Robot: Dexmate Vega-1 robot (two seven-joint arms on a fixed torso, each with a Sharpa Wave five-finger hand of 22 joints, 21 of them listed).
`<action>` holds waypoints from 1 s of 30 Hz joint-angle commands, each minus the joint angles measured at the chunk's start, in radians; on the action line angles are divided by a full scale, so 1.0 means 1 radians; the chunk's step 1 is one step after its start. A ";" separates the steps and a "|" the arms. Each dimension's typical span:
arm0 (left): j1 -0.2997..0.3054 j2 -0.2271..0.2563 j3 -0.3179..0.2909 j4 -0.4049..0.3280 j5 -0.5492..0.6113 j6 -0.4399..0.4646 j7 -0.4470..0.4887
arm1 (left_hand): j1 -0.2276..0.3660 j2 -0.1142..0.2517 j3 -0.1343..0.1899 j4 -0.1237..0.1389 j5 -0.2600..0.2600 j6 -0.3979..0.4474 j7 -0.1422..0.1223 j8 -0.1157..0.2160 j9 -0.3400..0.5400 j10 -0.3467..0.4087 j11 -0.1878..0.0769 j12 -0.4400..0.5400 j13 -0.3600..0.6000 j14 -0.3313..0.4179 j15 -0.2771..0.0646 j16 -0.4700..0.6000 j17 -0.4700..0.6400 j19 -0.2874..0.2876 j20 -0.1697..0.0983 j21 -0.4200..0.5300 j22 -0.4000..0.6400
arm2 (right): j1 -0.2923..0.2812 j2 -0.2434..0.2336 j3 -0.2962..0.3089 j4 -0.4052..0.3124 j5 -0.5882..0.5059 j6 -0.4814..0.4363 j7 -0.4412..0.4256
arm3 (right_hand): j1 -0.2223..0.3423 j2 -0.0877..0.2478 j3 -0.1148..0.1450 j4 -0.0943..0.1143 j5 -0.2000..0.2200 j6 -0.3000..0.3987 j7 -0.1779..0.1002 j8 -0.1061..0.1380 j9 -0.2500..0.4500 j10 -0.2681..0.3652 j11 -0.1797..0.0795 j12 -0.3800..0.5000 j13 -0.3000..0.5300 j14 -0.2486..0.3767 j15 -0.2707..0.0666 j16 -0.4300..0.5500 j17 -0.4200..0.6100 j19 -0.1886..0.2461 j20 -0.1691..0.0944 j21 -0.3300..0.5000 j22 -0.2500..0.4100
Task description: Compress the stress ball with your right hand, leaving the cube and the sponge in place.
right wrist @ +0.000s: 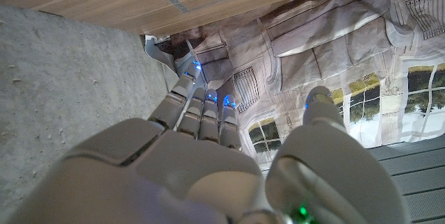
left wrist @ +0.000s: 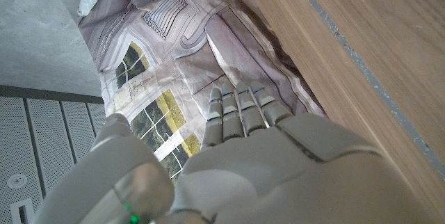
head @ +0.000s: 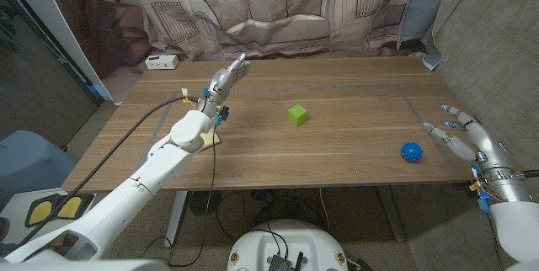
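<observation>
A blue spiky stress ball [head: 410, 151] lies on the wooden table [head: 337, 111] near its right front. My right hand [head: 459, 133] hovers just right of the ball, fingers spread and pointing past it toward the back of the table, holding nothing; it does not touch the ball. The right wrist view shows that hand [right wrist: 208, 140] with fingers extended. A green cube [head: 296, 115] sits mid-table. A pale yellow sponge [head: 208, 140] peeks out from under my left forearm at the table's left. My left hand [head: 227, 76] is raised over the left back of the table, fingers straight and empty, as the left wrist view [left wrist: 240, 113] confirms.
A white box [head: 161, 61] sits at the table's back left corner. A printed curtain [head: 278, 10] hangs behind the table. A black cable [head: 143, 124] runs along my left arm. Grey tape lines [head: 404, 94] mark the table's right part.
</observation>
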 commanded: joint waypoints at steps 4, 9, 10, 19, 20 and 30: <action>0.002 -0.006 0.006 0.006 -0.008 0.007 -0.002 | 0.000 0.008 0.000 -0.005 -0.004 0.011 0.001 0.000 0.004 0.008 0.004 -0.006 0.001 0.004 -0.002 -0.003 0.001 0.006 0.002 -0.002 0.005 | -0.033 -0.016 0.010 -0.098 -0.096 -0.130 0.049 | 0.040 -0.004 0.018 -0.003 0.004 0.007 -0.010 0.008 0.003 0.026 -0.008 0.011 0.003 0.029 -0.007 0.007 0.000 0.011 0.001 0.004 0.005; 0.004 -0.008 0.007 0.007 -0.008 0.007 0.001 | 0.000 0.009 0.000 -0.005 -0.004 0.011 0.002 0.000 0.004 0.009 0.003 -0.007 0.001 0.005 -0.001 -0.003 0.001 0.006 0.002 -0.003 0.005 | -0.034 -0.024 0.009 -0.119 -0.136 -0.164 0.053 | 0.083 -0.007 0.032 -0.011 0.006 0.007 -0.010 0.010 0.003 0.030 -0.013 0.010 0.003 0.034 -0.009 0.006 0.000 0.021 0.003 0.004 0.004; 0.005 -0.009 0.008 0.008 -0.009 0.006 0.001 | 0.000 0.009 0.000 -0.005 -0.004 0.011 0.002 0.000 0.004 0.009 0.002 -0.007 0.001 0.004 -0.001 -0.004 0.001 0.006 0.002 -0.003 0.005 | -0.035 -0.025 0.010 -0.124 -0.141 -0.170 0.057 | 0.094 -0.008 0.036 -0.013 0.006 0.008 -0.010 0.010 0.003 0.030 -0.013 0.010 0.003 0.037 -0.011 0.006 -0.001 0.023 0.003 0.004 0.004; 0.018 -0.011 0.005 0.007 -0.003 -0.008 0.013 | 0.000 0.009 0.000 -0.006 -0.004 0.009 0.001 -0.002 0.004 0.009 0.003 -0.008 0.001 0.005 0.000 -0.004 0.001 0.006 0.002 -0.004 0.005 | -0.042 -0.031 0.008 -0.162 -0.184 -0.230 0.083 | 0.155 -0.017 0.054 -0.018 0.008 0.011 -0.011 0.014 0.003 0.027 -0.023 0.006 0.004 0.041 -0.013 0.003 -0.002 0.030 0.006 0.002 0.003; 0.020 -0.010 0.003 0.005 -0.001 -0.008 0.016 | 0.000 0.009 0.000 -0.006 -0.004 0.009 0.000 -0.002 0.004 0.009 0.003 -0.008 0.001 0.005 0.000 -0.004 0.001 0.006 0.002 -0.003 0.005 | -0.042 -0.032 0.008 -0.165 -0.185 -0.238 0.091 | 0.167 -0.018 0.058 -0.018 0.009 0.014 -0.013 0.015 0.003 0.027 -0.023 0.006 0.004 0.041 -0.014 0.003 -0.003 0.030 0.006 0.001 0.003; 0.045 -0.003 -0.007 -0.008 -0.004 -0.012 0.028 | 0.004 0.010 0.001 -0.009 -0.004 0.010 -0.001 -0.002 0.004 0.009 0.006 -0.009 0.001 0.004 -0.001 -0.004 0.001 0.006 0.001 -0.005 0.005 | -0.048 -0.060 0.012 -0.204 -0.200 -0.313 0.177 | 0.240 -0.025 0.082 -0.020 0.012 0.016 -0.017 0.016 0.004 0.026 -0.030 0.003 0.004 0.040 -0.018 -0.003 -0.004 0.036 0.003 -0.002 0.002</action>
